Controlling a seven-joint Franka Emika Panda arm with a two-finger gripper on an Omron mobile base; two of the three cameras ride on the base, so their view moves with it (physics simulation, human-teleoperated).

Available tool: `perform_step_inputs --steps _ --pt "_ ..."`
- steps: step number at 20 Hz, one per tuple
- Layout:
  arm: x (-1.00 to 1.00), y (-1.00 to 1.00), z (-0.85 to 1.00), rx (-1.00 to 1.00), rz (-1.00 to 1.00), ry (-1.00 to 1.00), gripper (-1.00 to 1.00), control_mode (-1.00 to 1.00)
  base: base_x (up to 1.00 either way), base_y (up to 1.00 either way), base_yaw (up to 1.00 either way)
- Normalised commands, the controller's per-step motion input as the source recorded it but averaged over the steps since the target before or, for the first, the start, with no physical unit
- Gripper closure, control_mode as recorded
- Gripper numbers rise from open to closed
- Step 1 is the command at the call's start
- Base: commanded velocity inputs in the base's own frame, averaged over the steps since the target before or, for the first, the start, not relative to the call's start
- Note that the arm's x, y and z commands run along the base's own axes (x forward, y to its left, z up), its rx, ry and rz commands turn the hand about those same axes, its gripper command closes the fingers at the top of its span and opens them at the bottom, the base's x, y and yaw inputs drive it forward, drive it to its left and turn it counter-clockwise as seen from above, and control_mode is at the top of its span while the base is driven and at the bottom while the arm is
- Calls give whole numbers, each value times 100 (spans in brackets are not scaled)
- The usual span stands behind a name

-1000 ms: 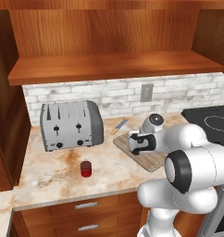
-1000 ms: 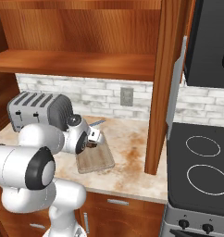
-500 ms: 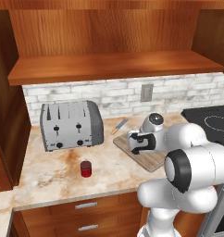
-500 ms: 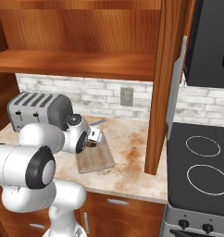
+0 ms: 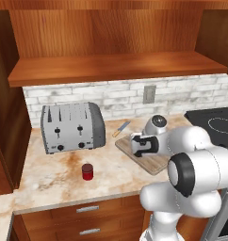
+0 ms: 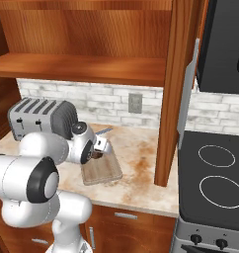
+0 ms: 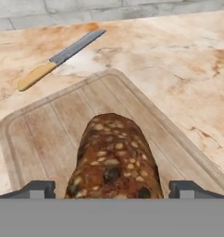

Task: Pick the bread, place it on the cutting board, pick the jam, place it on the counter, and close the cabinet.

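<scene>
On the cutting board point(image 7: 49, 125) the bread point(image 7: 115, 162) lies between my jaws, now apart; I should lift straight up, not brushing it.

2 rear base views share the cutting board point(image 5: 151, 160); hand view closest.

- Bread point(image 7: 115, 159): near end cut off at the hand view's bottom.
- Cutting board point(image 5: 151, 162): partly hidden behind the arm in both base views.
- Stove point(image 5: 219, 127): cut off at the right edge.
</scene>
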Motion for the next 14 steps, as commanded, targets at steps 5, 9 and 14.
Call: perform_step_inputs --steps 5,9,14 --pt "-16 -2 11 0 0 0 -100 -100 0 0 0" --pt "-23 -7 19 0 0 -1 -100 -100 0 0 0" --pt "-18 -9 23 0 0 -2 -100 -100 0 0 0"
